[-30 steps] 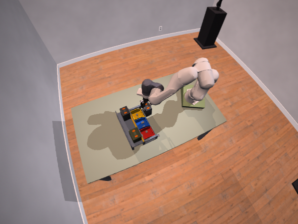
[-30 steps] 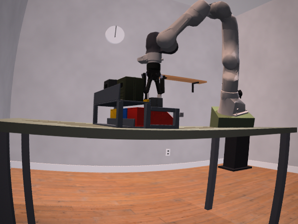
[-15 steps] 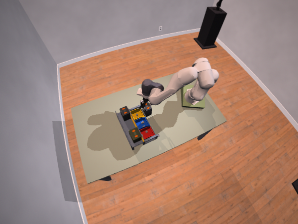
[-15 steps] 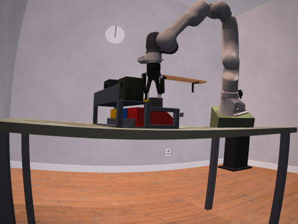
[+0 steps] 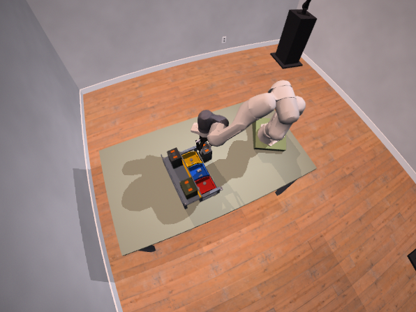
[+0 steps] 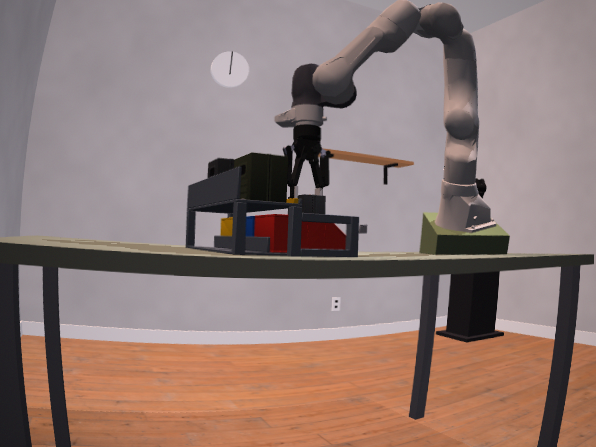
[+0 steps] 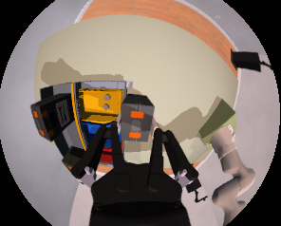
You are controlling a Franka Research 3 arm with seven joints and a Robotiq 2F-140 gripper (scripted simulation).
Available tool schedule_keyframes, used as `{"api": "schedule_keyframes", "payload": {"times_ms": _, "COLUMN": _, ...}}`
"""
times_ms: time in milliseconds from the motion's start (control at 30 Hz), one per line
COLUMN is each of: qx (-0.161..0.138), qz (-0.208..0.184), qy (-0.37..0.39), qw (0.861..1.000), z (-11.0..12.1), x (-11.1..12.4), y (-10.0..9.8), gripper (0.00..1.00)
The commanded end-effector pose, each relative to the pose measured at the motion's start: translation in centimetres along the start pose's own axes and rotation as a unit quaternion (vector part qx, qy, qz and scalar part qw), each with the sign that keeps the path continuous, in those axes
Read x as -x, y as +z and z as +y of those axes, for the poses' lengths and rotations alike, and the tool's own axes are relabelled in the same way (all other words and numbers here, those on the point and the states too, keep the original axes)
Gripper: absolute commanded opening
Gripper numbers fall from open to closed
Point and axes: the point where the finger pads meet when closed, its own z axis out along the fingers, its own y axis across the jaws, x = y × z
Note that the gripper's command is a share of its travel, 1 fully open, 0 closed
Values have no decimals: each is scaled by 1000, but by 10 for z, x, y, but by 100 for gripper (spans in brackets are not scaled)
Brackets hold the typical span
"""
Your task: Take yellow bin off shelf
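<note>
The yellow open bin [image 5: 193,159] sits in the dark shelf [image 5: 190,174] at the end nearest the arm, with small parts inside; it also shows in the wrist view [image 7: 102,102] and, mostly hidden, in the side view [image 6: 227,226]. My gripper [image 6: 306,190] points straight down at that end of the shelf, just beside the yellow bin. It is shut on a small dark box with orange marks [image 7: 135,121], which stands on the shelf's frame next to the yellow bin [image 5: 206,151].
A blue bin [image 5: 197,168] and a red bin [image 5: 205,185] stand in the shelf beside the yellow one. Two more dark boxes [image 5: 174,156] [image 5: 188,188] sit on the shelf's upper level. The arm's green base [image 5: 269,139] stands at the table's far side.
</note>
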Motion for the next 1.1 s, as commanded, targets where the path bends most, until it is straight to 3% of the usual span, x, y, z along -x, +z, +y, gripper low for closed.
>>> {"api": "schedule_keyframes", "payload": {"times_ms": 0, "qx": -8, "qz": 7, "qy": 2, "qw": 1000, "z": -7, "x": -4, "y": -7, "gripper": 0}}
{"api": "schedule_keyframes", "payload": {"times_ms": 1067, "qx": -8, "qz": 7, "qy": 2, "qw": 1000, "z": -7, "x": -4, "y": -7, "gripper": 0}}
